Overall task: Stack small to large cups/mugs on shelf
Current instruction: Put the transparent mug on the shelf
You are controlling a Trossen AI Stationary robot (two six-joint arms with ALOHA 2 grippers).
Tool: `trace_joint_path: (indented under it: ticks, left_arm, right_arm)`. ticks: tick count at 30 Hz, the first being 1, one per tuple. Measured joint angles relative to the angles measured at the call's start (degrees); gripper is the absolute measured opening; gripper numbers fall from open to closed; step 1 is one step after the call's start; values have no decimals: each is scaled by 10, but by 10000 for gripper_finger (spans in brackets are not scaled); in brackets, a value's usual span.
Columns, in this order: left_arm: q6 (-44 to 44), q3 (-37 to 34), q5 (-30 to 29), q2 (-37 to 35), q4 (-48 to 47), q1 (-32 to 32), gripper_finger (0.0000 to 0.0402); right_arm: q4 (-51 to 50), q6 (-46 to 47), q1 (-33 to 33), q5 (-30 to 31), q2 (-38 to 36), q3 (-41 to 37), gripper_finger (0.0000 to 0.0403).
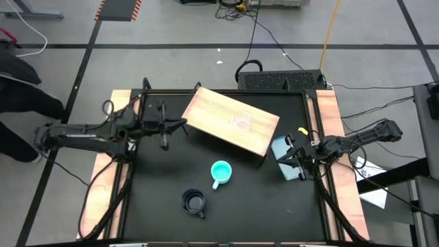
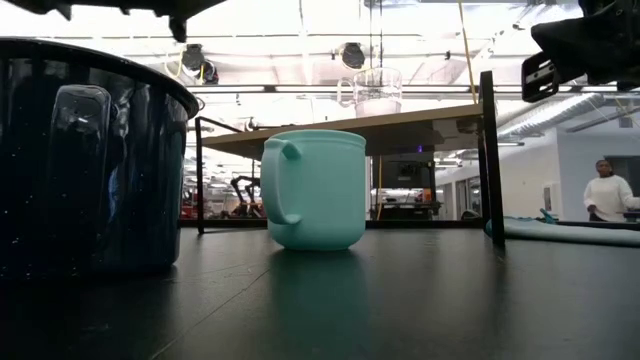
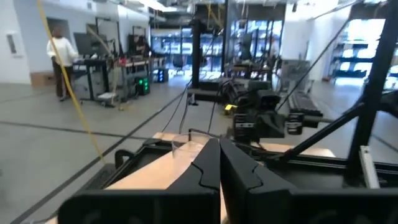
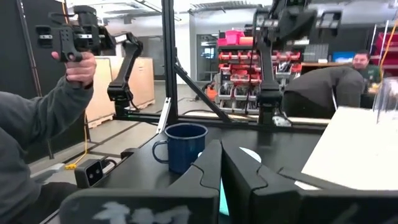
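High view, left to right: left gripper (image 1: 184,124) hangs just off the shelf's (image 1: 212,113) left end, fingers together. Clear cup (image 1: 241,122) stands on the shelf. On the counter (image 1: 158,178) in front: black mug (image 1: 194,202), then turquoise mug (image 1: 221,172). Right gripper (image 1: 289,159), fingers together, sits over the light-blue flat item (image 1: 282,146).

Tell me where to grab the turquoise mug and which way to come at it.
Grip the turquoise mug by its rim, coming straight down from above, one finger inside and one outside. It stands upright with its mouth open to the top, and its handle points toward the table's near edge, so pinch the wall on a side away from the handle. Nothing crowds it.
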Motion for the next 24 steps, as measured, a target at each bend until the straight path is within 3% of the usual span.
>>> trace_joint_path:
  ticks: [3, 7, 16, 24]
  left_arm:
    - [-3, 36, 11, 44, -19, 17, 1]
    - [-9, 74, 73, 93, -24, 40, 1]
    - [-19, 172, 154, 190, -80, 85, 0]
    - [19, 263, 172, 266, -169, 90, 0]
  right_arm:
    - [0, 1, 0, 0, 0, 0, 0]
    - [0, 0, 0, 0, 0, 0, 0]
    - [-17, 0, 0, 0, 0, 0, 0]
    - [-12, 0, 0, 0, 0, 0, 0]
